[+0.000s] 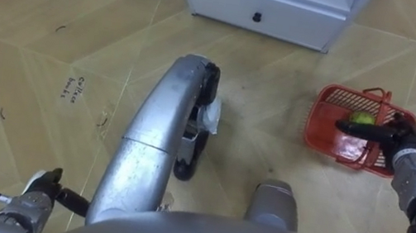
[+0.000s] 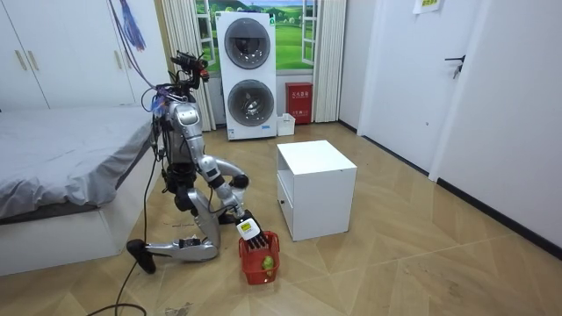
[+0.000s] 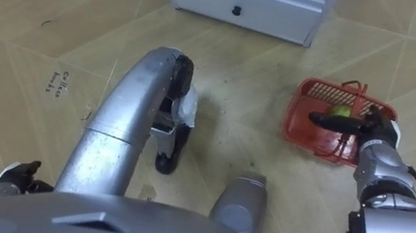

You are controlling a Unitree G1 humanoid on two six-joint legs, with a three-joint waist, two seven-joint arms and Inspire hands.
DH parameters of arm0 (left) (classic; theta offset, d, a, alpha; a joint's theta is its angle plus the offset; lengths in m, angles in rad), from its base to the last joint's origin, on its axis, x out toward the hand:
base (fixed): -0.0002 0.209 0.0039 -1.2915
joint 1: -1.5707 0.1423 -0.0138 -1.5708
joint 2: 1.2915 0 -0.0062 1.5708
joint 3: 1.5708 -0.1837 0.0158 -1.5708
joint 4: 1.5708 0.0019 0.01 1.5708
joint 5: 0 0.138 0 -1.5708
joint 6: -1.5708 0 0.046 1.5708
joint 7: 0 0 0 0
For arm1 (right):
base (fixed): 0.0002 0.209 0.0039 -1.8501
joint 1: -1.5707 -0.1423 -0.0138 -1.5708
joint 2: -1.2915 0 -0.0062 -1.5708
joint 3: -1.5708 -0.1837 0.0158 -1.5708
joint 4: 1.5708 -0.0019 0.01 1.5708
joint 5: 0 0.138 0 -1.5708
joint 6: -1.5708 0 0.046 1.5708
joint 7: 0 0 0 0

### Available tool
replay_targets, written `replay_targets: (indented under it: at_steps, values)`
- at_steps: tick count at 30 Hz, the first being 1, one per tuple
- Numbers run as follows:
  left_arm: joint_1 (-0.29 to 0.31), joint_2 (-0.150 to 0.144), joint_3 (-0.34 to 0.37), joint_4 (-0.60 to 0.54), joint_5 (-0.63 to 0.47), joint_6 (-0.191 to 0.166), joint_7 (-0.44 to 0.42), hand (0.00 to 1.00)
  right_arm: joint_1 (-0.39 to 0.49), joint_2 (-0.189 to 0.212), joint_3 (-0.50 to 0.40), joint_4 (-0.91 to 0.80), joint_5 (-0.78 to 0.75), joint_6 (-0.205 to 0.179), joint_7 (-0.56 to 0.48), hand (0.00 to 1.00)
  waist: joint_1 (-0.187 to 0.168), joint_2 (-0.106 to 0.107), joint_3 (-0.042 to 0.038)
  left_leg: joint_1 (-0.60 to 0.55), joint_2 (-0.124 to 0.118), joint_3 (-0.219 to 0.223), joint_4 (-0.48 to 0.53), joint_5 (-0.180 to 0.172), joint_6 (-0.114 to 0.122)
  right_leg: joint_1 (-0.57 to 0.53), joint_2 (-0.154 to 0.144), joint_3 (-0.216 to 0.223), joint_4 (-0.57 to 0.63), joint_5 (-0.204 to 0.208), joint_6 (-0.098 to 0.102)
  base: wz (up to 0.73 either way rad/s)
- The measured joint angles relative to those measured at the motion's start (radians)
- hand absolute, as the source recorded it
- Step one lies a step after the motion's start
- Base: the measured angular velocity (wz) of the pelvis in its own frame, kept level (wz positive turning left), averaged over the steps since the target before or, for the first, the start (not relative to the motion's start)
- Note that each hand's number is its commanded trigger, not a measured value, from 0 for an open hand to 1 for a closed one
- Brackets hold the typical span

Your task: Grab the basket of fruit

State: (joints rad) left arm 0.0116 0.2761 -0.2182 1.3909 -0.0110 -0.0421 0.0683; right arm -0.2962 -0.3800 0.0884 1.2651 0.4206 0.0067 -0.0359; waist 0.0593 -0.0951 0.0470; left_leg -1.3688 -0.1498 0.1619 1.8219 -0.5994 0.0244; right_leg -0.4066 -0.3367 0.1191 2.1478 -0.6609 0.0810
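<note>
Right hand (image 1: pixel 388 133) — over fruit basket (image 1: pixel 320 124)

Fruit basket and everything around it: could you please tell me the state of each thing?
fruit basket: upright on the floor, not lifted, green fruit inside.
right hand: reaching over the basket.
left hand: low, far from the basket.
cabinet drawer: shut.
washer doors: both shut.
</note>
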Motion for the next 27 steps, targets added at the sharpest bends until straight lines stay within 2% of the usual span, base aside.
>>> replay_targets:
  at_steps: [11, 17, 18, 19, 20, 27]
  values:
    - [0.000, -0.001, -0.023, -0.004, 0.000, 0.012, -0.022, 0.00, -0.001, 0.000, 0.011, 0.019, 0.003, 0.009, 0.034, 0.00, 0.016, 0.003, 0.0004, -0.022, 0.000, 0.001, 0.000, 0.001, -0.002, -0.024, -0.001, 0.004, 0.003, 0.000, 0.000, 0.00]
    - [0.000, -0.007, -0.024, -0.036, 0.002, 0.029, -0.033, 0.00, -0.001, -0.009, 0.037, 0.021, 0.007, 0.010, 0.038, 0.00, 0.030, 0.015, -0.0004, -0.022, 0.000, 0.001, 0.001, 0.002, -0.001, -0.024, -0.001, 0.005, 0.005, 0.000, 0.000, 0.00]
    - [-0.004, -0.008, -0.024, -0.037, 0.002, 0.029, -0.033, 0.00, -0.001, -0.009, 0.045, 0.021, 0.009, 0.011, 0.039, 0.18, 0.030, 0.015, -0.0004, -0.022, 0.000, 0.001, 0.000, 0.003, -0.002, -0.024, -0.001, 0.004, 0.006, -0.001, 0.000, 0.00]
    - [-0.005, -0.008, -0.024, -0.037, 0.002, 0.029, -0.034, 0.00, -0.001, -0.009, 0.046, 0.021, 0.009, 0.012, 0.040, 0.69, 0.030, 0.015, -0.0004, -0.022, 0.001, 0.001, 0.000, 0.004, -0.002, -0.024, -0.001, 0.004, 0.006, -0.001, -0.001, 0.00]
    - [-0.009, -0.010, -0.024, -0.037, 0.002, 0.029, -0.036, 0.00, -0.001, -0.009, 0.046, 0.021, 0.010, 0.015, 0.041, 1.00, 0.030, 0.016, -0.0005, -0.022, 0.001, 0.001, 0.000, 0.004, -0.003, -0.024, -0.001, 0.004, 0.007, -0.001, -0.001, 0.00]
    - [-0.028, -0.014, -0.024, -0.037, 0.003, 0.039, -0.042, 0.00, 0.000, -0.009, 0.049, 0.027, 0.010, 0.018, 0.063, 1.00, 0.030, 0.016, -0.0004, -0.022, 0.005, 0.001, 0.000, 0.006, -0.002, -0.027, 0.000, 0.007, 0.010, -0.001, 0.000, 0.00]
